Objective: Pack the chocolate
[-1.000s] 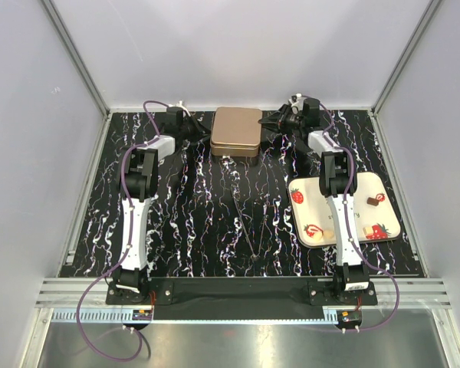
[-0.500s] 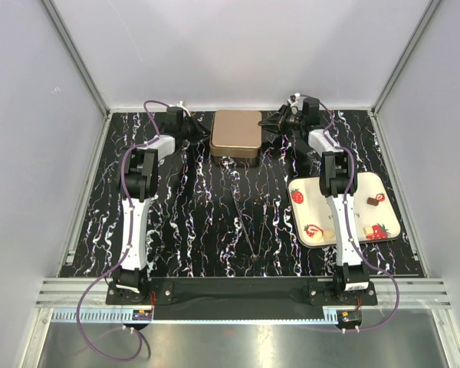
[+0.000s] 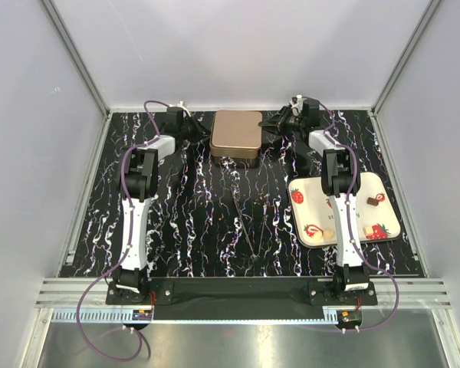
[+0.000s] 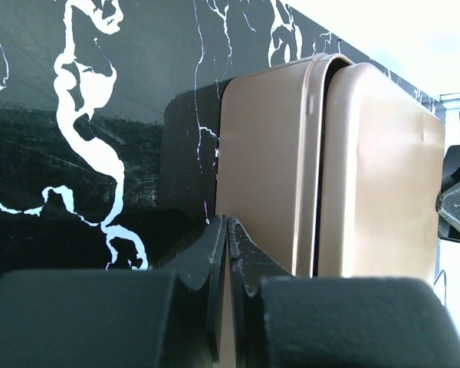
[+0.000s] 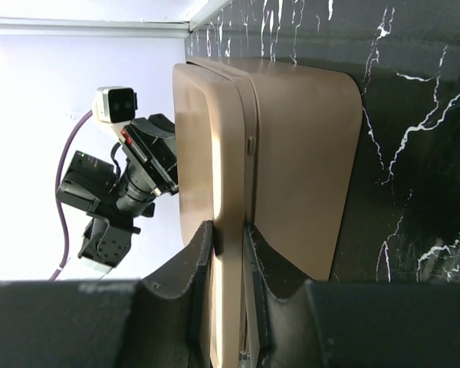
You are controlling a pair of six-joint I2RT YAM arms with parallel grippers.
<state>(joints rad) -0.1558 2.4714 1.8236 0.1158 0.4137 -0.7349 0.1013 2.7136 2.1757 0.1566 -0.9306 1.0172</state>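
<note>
We see the chocolate point(image 3: 373, 202) lying on the white tray point(image 3: 387, 213) at the right of the bench point(image 3: 192, 207), well apart from the gold tin point(image 3: 236, 130) at the far middle. 1 dark piece sits toward the tray's right side, and 1 pale piece point(image 3: 329, 234) sits near the tray's front edge, just beside the right arm. We cannot tell from the overhead view whether there are more.

Both arms reach to the far end of the bench, 1 on each side of the tin. The right hand point(image 5: 228, 230) is clamped on the rim of the lid point(image 5: 203, 138), with the gold edge held between its 2 fingers. The left hand point(image 4: 226, 226) has its fingers pressed together with nothing between them, and its tips are at the tin's side. In the left wrist view, a thin dark gap shows between the lid and the base.
</note>
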